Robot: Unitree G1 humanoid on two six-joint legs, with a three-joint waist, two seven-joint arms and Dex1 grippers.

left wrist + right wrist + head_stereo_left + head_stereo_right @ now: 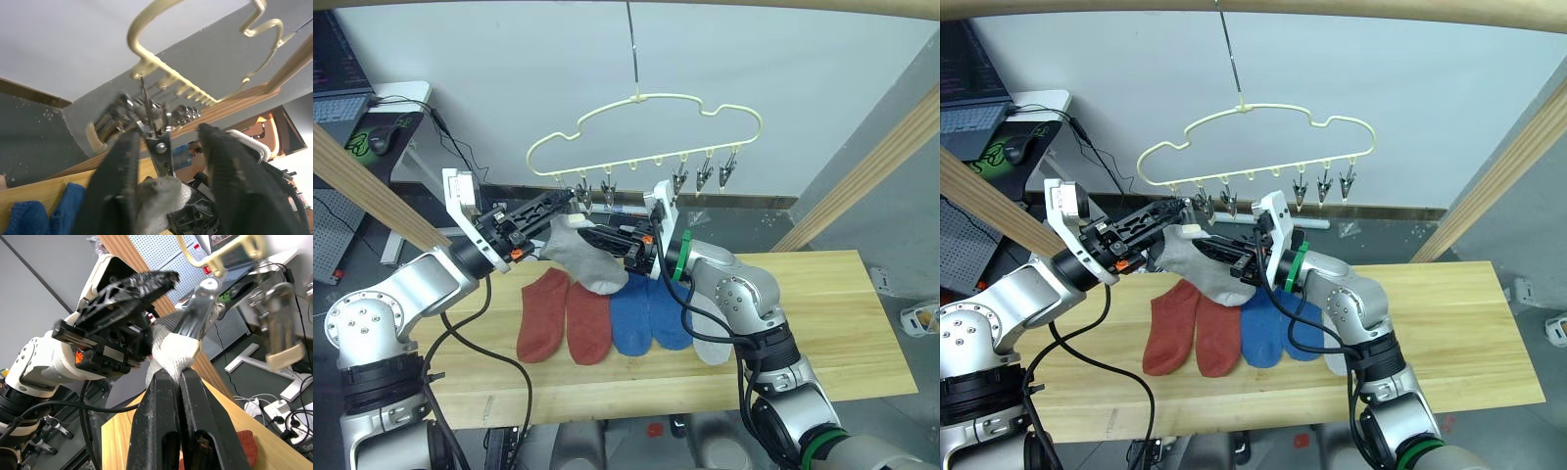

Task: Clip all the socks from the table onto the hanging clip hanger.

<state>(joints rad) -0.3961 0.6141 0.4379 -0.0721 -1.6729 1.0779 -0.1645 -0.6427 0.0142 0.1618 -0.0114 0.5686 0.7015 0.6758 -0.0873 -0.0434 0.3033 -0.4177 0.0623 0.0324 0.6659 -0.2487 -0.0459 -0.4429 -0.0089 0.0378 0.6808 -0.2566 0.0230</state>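
Here, I see my right gripper (180,377) pinched together on the cuff of a light grey sock (579,257), holding it up against a metal clip (159,147) at the left end of the pale-yellow clip hanger (646,132). My left gripper (168,147) sits just beside it, fingers (122,166) spread apart around that same clip. Below both grippers, two rust-red socks (563,318), two blue socks (646,313) and another grey sock (710,348) lie on the table (842,323).

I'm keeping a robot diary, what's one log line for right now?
right gripper: shut on grey sock | left gripper: open around clip | hanger: grey sock in clip
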